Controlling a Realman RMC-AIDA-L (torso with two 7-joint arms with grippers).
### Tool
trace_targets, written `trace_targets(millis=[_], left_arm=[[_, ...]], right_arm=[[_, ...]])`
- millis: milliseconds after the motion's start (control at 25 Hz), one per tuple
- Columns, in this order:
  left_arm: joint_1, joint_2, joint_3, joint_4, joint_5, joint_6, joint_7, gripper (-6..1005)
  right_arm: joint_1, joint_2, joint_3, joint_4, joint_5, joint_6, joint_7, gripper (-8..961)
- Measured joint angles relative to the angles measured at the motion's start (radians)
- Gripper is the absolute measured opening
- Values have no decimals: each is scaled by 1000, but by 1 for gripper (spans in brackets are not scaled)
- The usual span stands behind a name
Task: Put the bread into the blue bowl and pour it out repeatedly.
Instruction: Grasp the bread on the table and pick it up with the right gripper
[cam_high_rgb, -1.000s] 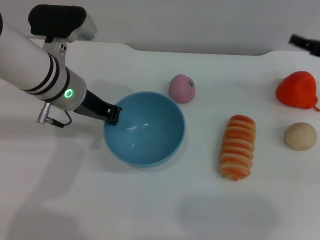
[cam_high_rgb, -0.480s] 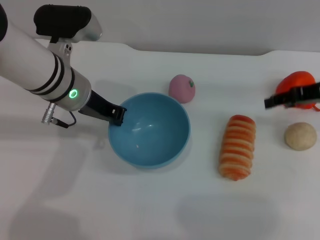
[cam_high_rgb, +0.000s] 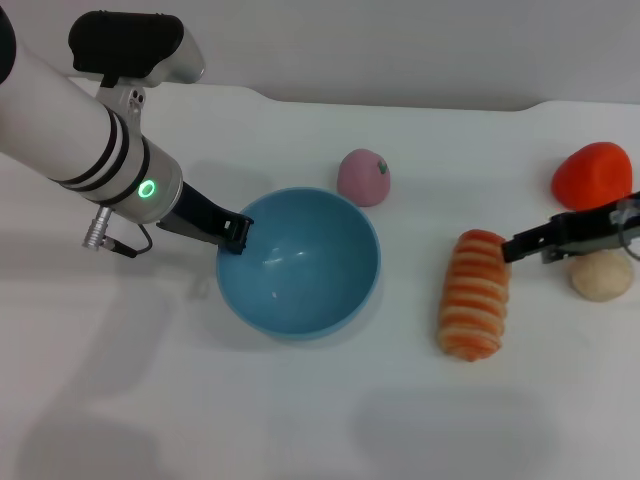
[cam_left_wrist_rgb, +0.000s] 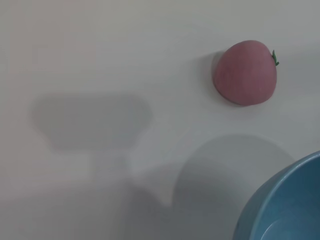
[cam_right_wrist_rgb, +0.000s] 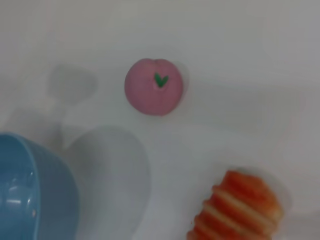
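The blue bowl (cam_high_rgb: 300, 262) stands empty on the white table, left of centre; it also shows in the left wrist view (cam_left_wrist_rgb: 287, 205) and the right wrist view (cam_right_wrist_rgb: 30, 190). My left gripper (cam_high_rgb: 232, 233) is shut on the bowl's left rim. The bread (cam_high_rgb: 475, 295), ribbed orange and cream, lies on the table to the right of the bowl, and its end shows in the right wrist view (cam_right_wrist_rgb: 240, 210). My right gripper (cam_high_rgb: 510, 247) reaches in from the right and hovers at the bread's far right end.
A pink toy peach (cam_high_rgb: 363, 177) sits just behind the bowl, also in both wrist views (cam_left_wrist_rgb: 245, 72) (cam_right_wrist_rgb: 153, 86). A red-orange toy fruit (cam_high_rgb: 592, 176) and a small beige ball (cam_high_rgb: 600, 279) lie at the right edge, by the right arm.
My right gripper has come in from the far right and moved down and left to the bread's far end. The left gripper and bowl shifted slightly right, then stayed still.
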Motion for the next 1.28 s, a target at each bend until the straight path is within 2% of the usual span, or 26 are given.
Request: trace_targets(millis=[120,440,800,1280], left_arm=[[-1,2,0,0,0,2,0,-2],[-1,3,0,2,5,6,0,-1],[5,4,0,2,2,9,0,-1],[7,3,0,3,1,9,1,-2]], right_arm=[[10,9,-10,47,-1,53,17,685],[26,10,-77,103,-2,124,74,685],[81,19,-88,279,2,281,75,686],[110,20,-90,383,3,377,75,684]])
